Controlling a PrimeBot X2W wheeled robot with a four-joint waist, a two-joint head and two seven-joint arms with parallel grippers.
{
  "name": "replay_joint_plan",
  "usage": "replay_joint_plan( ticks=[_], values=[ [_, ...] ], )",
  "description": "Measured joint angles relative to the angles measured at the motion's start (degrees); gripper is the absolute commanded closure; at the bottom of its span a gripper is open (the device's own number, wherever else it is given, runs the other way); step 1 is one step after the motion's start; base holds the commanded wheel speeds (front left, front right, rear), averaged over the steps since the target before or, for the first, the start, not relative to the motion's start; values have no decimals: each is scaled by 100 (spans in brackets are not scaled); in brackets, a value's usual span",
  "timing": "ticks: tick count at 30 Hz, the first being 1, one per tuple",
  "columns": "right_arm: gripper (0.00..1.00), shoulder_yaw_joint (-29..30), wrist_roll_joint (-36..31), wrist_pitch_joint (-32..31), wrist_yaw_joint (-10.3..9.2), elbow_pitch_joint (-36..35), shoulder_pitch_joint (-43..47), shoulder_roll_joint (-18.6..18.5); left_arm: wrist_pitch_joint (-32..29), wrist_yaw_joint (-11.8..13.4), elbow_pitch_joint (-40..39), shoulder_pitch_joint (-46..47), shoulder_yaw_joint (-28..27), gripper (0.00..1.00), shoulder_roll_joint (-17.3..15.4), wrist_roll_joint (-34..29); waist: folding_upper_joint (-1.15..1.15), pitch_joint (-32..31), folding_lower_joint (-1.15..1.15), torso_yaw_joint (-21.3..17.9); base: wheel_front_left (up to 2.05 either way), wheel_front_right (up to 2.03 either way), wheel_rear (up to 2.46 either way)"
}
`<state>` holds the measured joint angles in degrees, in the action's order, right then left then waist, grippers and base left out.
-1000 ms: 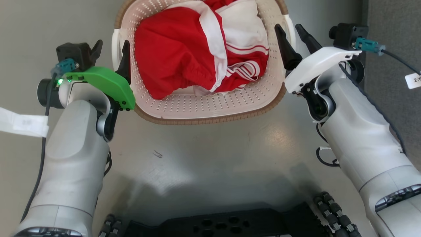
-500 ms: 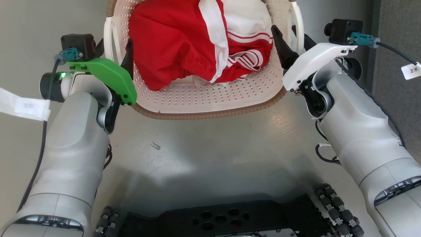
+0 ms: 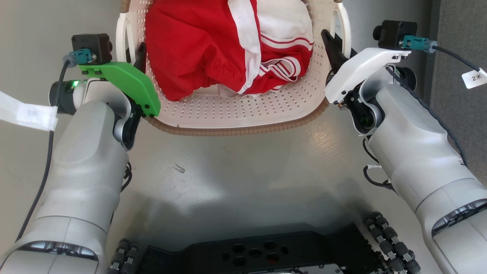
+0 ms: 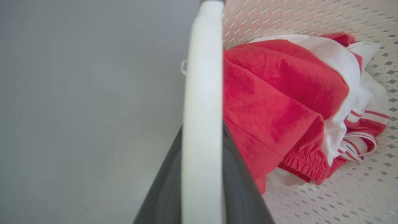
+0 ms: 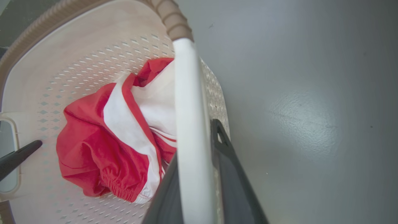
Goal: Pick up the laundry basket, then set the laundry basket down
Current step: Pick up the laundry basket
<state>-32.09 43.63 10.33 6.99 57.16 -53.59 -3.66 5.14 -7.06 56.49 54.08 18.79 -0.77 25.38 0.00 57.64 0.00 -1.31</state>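
The laundry basket (image 3: 236, 131), cream-white and perforated with a brown rim, lies between my two arms at the top of the head view. It holds red and white clothes (image 3: 213, 45). My left gripper (image 3: 131, 53) is shut on the white left loop handle (image 3: 121, 34). In the left wrist view, the handle (image 4: 202, 93) runs between the dark fingers (image 4: 239, 186). My right gripper (image 3: 340, 47) is shut on the right handle (image 3: 344, 26), seen as a white bar (image 5: 189, 109) between its fingers (image 5: 230, 168). I cannot tell whether the basket touches the floor.
A grey floor (image 3: 243, 179) spreads under and around the basket. My dark wheeled base (image 3: 258, 255) sits at the bottom of the head view. A darker grey strip (image 3: 460, 57) runs along the right edge. The left gripper's finger (image 5: 18, 157) pokes through the left handle.
Both pairs of fingers have closed onto the handles. The basket and both grippers have shifted up the head view, and the basket looks larger and nearer.
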Motion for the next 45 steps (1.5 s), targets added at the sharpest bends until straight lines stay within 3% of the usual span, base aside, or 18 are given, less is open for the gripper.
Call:
replay_joint_plan(
  ticks=[23,34,45],
  values=[
    [100,-533,346,105,-2,321,-1,5,96,-5,483,0,369,100,3,497,0,-571,0,-15,0,0,0],
    [100,-747,582,63,-2,513,26,18,-115,-7,649,-72,634,100,10,721,0,-1199,0,-53,0,0,0],
    [100,-1077,876,-393,-2,641,470,36,-520,-9,786,-554,884,100,21,1238,0,-2053,0,-99,0,0,0]
  ],
)
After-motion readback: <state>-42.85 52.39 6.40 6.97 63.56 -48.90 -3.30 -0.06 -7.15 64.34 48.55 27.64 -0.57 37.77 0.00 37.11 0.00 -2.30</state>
